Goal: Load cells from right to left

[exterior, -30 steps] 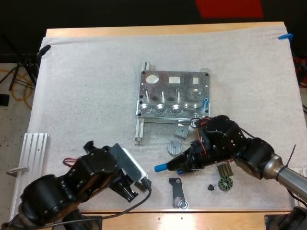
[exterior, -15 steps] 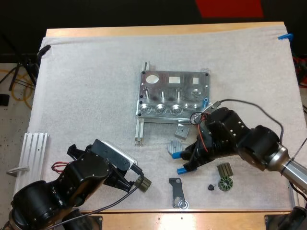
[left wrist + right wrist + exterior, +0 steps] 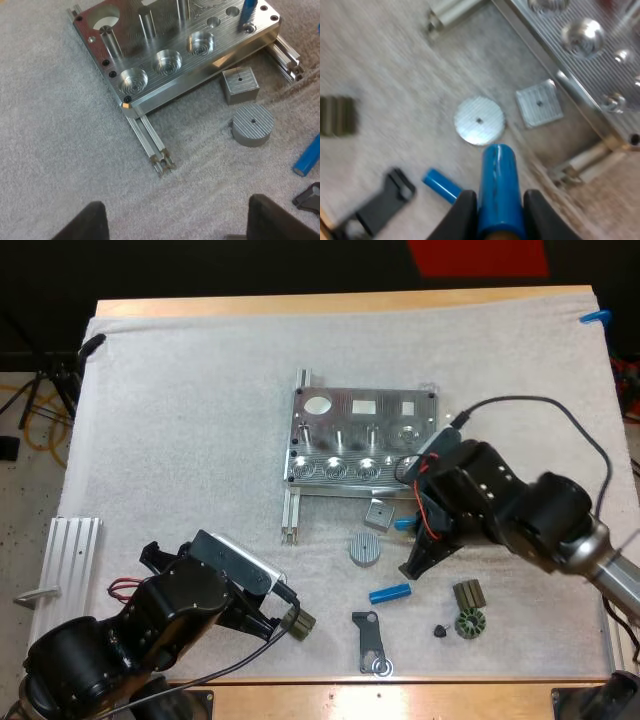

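The metal fixture lies mid-mat, with one blue cylinder upright in a hole at its right end, also over the fixture as a blue cylinder. My right gripper hovers just below the fixture's right corner, shut on a second blue cylinder that its fingers squeeze from both sides. A third blue cylinder lies loose on the mat below it. My left gripper is raised at the front left, open, fingers wide apart over bare mat.
A round grey disc and a square metal block lie under the fixture. A dark bracket and dark ribbed parts sit near the front edge. An aluminium rail lies at the far left.
My right gripper has risen from the mat toward the fixture's right corner with a blue cylinder in it, leaving another on the mat. My left arm turned a second ago, then held still.
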{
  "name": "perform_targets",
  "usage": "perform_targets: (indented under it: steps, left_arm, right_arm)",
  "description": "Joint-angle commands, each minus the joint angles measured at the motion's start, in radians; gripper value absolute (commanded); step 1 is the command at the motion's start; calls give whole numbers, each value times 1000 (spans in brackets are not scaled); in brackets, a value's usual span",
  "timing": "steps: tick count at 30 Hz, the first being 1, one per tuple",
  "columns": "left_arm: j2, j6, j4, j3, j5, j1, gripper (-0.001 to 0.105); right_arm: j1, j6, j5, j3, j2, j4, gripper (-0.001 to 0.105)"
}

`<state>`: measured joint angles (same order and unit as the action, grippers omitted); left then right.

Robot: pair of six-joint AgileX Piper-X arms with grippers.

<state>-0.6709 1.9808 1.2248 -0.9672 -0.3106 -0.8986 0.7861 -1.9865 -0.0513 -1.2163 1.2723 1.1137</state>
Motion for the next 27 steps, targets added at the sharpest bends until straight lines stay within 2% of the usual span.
perform_targets:
  steps: [1,5,11,19,27]
  left_arm:
    - [3,12,-3,-8,-31,-6,58]
    - [3,12,-3,-8,-31,-6,58]
    - [3,12,-3,-8,-31,-6,58]
    - [3,12,-3,-8,-31,-6,58]
    - [3,12,-3,-8,-31,-6,58]
  right_arm:
    - [-3,-42,25,-44,30,41,10]
    - [-3,-95,73,-119,95,65,10]
    - [-3,-161,82,-214,195,90,10]
    - [-9,-305,231,-263,283,104,10]
    - [-75,-392,235,-314,354,104,10]
